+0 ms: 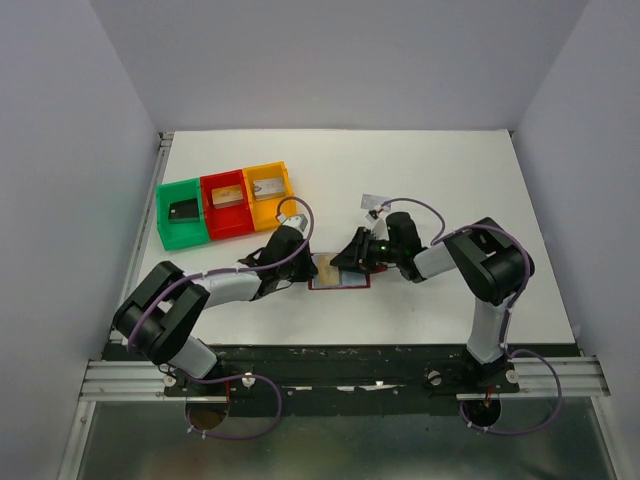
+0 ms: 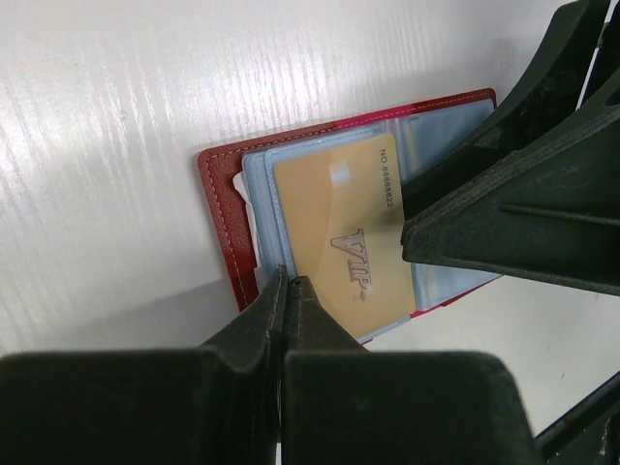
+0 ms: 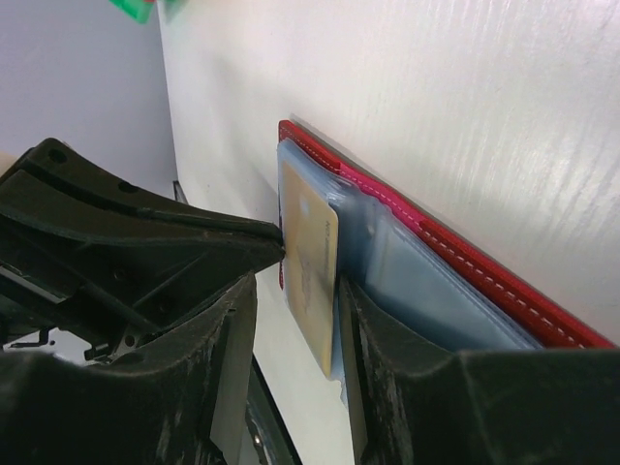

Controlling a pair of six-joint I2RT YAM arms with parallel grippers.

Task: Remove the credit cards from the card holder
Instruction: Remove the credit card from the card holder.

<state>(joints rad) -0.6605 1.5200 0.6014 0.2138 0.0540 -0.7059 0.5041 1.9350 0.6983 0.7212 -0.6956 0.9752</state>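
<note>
Left wrist view: the left gripper (image 2: 288, 287), pressed shut, pins the open red card holder (image 2: 218, 208), while the right gripper (image 3: 305, 276) straddles the gold VIP card (image 2: 334, 232) lying in it, grip unclear, so a tilted pull could jam it.

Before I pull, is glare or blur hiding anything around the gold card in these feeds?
Left wrist: gold card sharp, VIP lettering legible; sheen streaks the table; left gripper a soft dark blur. Right wrist: card holder stitching clear, right gripper out of focus. Top external: evenly lit, but both grippers hide part of the card holder.
</note>
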